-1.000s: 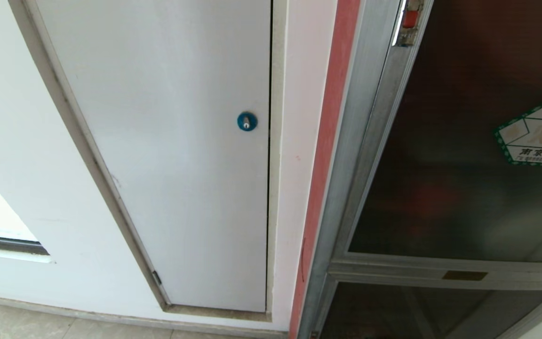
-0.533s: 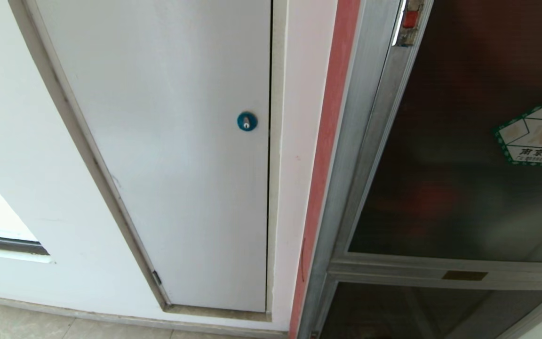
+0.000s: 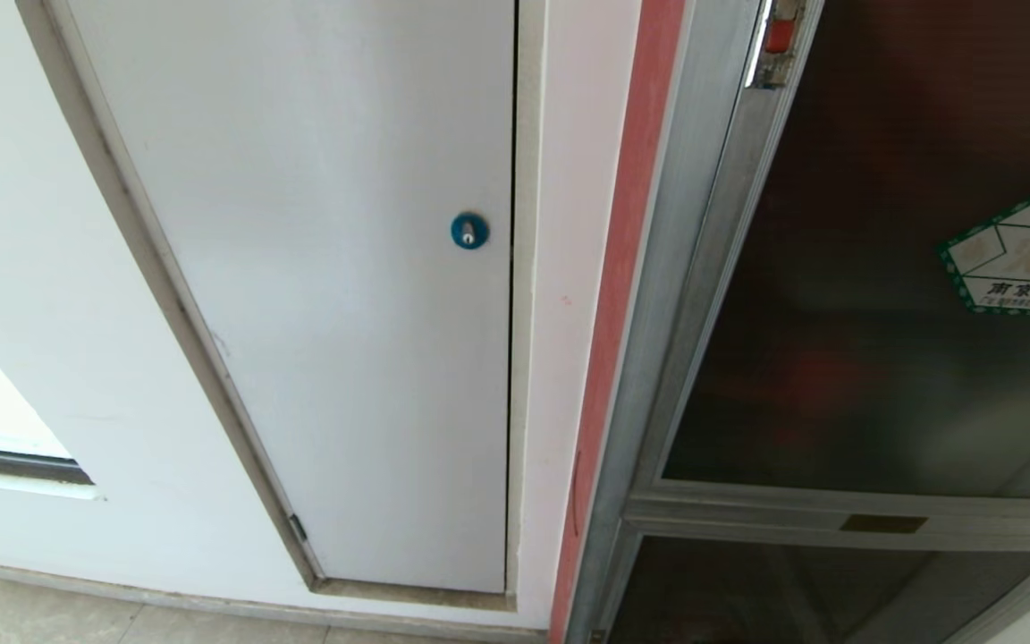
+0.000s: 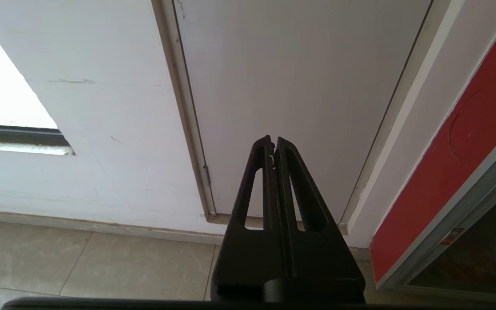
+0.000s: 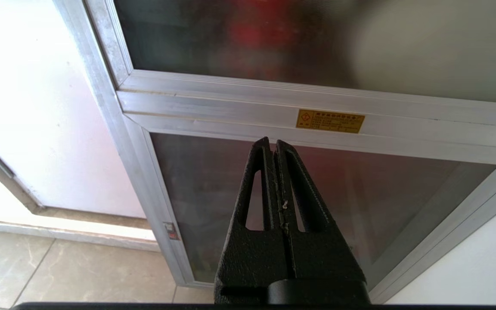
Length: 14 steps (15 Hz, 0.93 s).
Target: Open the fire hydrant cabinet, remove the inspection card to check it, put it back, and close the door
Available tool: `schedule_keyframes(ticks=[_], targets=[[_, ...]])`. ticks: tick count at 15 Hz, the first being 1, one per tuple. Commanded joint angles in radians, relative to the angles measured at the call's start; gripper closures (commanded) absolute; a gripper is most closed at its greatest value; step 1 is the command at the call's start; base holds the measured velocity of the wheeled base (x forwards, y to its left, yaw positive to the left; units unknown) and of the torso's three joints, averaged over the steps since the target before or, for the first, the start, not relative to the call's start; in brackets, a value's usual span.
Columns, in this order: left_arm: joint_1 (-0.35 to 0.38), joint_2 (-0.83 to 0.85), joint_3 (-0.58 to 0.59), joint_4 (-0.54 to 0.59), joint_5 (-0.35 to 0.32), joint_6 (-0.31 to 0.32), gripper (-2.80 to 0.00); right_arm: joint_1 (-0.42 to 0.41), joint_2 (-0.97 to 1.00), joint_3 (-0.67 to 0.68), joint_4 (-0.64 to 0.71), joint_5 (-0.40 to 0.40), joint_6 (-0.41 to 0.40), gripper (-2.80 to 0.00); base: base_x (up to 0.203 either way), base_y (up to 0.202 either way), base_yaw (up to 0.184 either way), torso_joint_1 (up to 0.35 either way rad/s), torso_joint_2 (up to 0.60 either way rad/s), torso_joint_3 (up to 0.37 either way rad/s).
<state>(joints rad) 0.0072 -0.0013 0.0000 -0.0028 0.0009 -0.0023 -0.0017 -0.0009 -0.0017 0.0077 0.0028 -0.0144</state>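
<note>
Fire hydrant cabinet (image 3: 658, 376) on the right, long axis vertical, glass front facing the robot. Door (image 3: 882, 268) flush in its frame, red latch (image 3: 780, 36) at its top left. Inspection card not visible. Left gripper (image 4: 273, 144) pinched together, empty, facing white panel (image 3: 327, 268). Right gripper (image 5: 272, 145) same, before lower glass panel (image 5: 213, 181).

The fire hydrant cabinet (image 3: 667, 295) stands set into the wall, its silver metal frame running beside a red strip. The door (image 3: 882, 268) is shut, a sheet of dark tinted glass in a silver frame, with a small red latch (image 3: 780, 38) at its upper left corner and a green-bordered hexagonal sticker (image 3: 1020, 255) toward its right edge. A dim red shape shows through the glass.
</note>
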Motion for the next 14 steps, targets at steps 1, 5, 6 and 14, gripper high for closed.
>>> schedule_keyframes(ticks=[1,5,6,14], targets=[[0.000,0.001,0.002,0.000,0.001,-0.001,0.00,0.000,-0.002,0.000,0.000,0.000,0.001,0.00,0.000,0.000,0.000,0.000,0.00,0.000],[0.000,0.001,0.002,0.000,0.000,-0.001,0.00,0.000,-0.002,0.000,0.000,0.000,0.002,0.00,0.000,0.000,0.000,0.000,0.00,0.000],[0.000,0.001,0.002,0.000,0.000,-0.001,0.00,0.000,-0.002,0.000,0.000,0.000,0.002,0.00,0.000,0.000,0.000,0.000,0.00,0.000],[0.001,0.001,0.002,0.000,0.000,-0.001,0.00,0.000,-0.002,0.000,0.000,0.000,0.001,0.00,0.000,0.000,0.000,0.000,0.00,0.000]])
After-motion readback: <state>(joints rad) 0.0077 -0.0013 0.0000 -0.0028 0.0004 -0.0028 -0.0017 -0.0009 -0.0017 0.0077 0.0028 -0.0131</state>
